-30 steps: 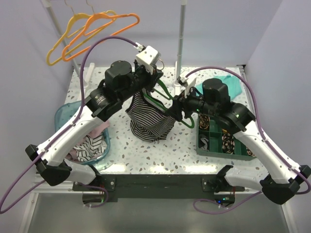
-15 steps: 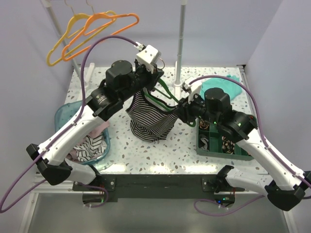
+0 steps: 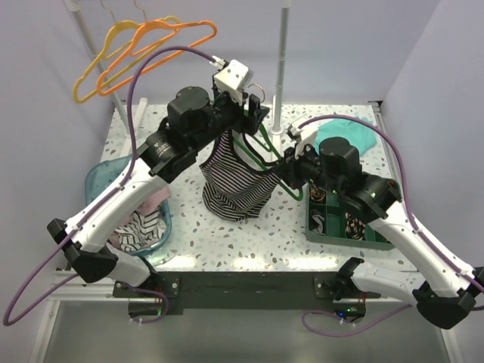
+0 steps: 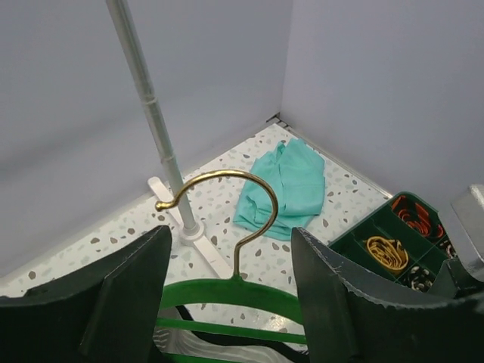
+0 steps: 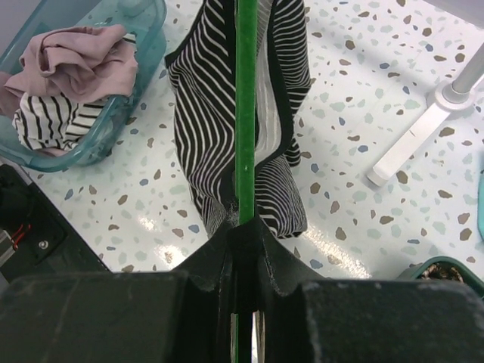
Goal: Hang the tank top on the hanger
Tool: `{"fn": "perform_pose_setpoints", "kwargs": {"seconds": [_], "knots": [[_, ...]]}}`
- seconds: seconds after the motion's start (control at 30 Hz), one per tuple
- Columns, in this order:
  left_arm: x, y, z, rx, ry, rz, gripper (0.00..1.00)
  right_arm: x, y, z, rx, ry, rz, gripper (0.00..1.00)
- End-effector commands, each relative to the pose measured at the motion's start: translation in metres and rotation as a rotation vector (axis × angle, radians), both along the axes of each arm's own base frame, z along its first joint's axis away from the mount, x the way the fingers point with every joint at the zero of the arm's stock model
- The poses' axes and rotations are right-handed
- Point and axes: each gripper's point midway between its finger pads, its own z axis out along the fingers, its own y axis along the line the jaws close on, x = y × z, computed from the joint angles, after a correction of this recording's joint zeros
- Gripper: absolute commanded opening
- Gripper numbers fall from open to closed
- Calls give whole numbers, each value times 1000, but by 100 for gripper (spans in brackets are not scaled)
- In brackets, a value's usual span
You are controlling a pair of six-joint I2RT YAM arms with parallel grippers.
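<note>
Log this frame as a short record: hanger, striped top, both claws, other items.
hanger: green, held above table
top: striped, draped on hanger, hanging down
right claw: shut on hanger's bar
left claw: open, fingers either side of hook
other: teal cloth, bin of clothes, green tray

No legible text, label, brand name, number or sign found in any of the three views.
</note>
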Motion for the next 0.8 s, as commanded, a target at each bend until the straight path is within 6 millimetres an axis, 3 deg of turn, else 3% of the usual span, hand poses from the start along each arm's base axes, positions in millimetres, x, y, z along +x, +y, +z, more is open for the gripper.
{"fn": "perform_pose_setpoints", "kwargs": {"seconds": [0.0,0.07,0.27,0.37,0.57,0.67,0.77], "knots": [[-6,19,52,-94,-94,57,70,2,-9,38,89,-79,-59,0],[-10,33,58,-109,-105,94,71,4,-12,38,86,-79,-78,0],[-15,50,36,-65,-73,142,66,4,-11,40,95,-78,-83,0],[-11,65,14,-28,-18,209,57,5,-14,43,99,-82,-96,0],[13,81,-67,22,185,236,43,4,-15,47,104,-82,-99,0],[20,78,-90,37,224,232,44,4,-14,48,104,-82,-97,0],[29,70,-95,38,224,218,53,4,-13,50,104,-84,-95,0]]}}
